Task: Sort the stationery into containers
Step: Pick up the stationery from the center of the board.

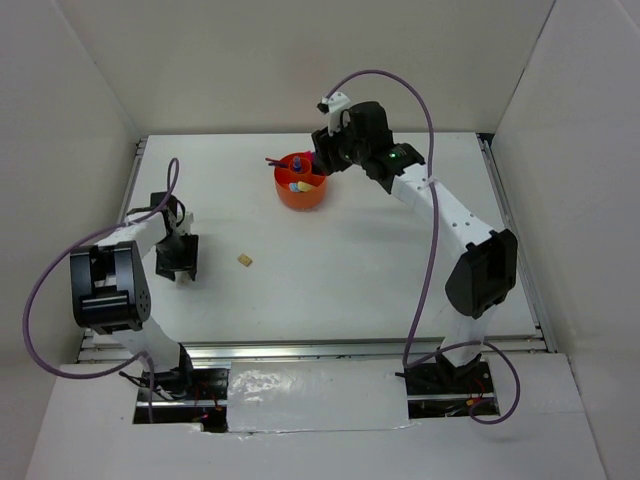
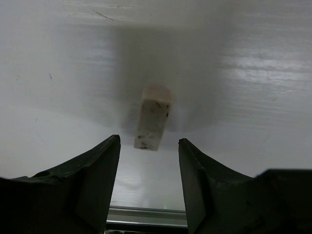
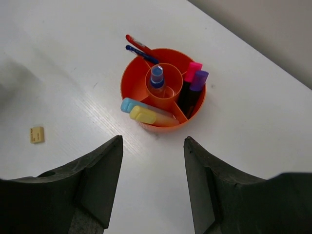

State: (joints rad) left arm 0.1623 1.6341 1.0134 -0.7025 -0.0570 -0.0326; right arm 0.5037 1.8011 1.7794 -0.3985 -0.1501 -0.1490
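White table (image 1: 380, 260), white walls on 3 sides. Top view: orange pot (image 1: 300, 203) sits toward the far side, with the right gripper (image 1: 325, 160) hovering at its far-right rim. The left gripper (image 1: 178, 262) points down at the left, well apart from the pot. 1 tan eraser (image 1: 244, 260) lies loose between them, nearer the left gripper. Left wrist view: jaws part open, gripping nothing. A pale eraser block (image 2: 155, 117) lies with its near end just inside the gap, touching neither finger; cannot tell if it's the same piece as the tan eraser. Right wrist view: jaws apart and empty, pot below and ahead. The blue-capped bottle (image 3: 157, 80) is in the central tube, the pink highlighter (image 3: 191, 73) and purple marker (image 3: 199, 80) in the right compartment, and the blue strip (image 3: 127, 105) and yellow stick (image 3: 144, 116) in the near one. The red pen (image 3: 139, 45) and blue pen (image 3: 139, 52) lean out over the far-left rim. Risks: the block is narrow, so an off-centre close could flick it away or pinch only its end and drop it in transit. With the right arm parked over the pot, a left-arm delivery could clash with it or knock the 2 pens out.
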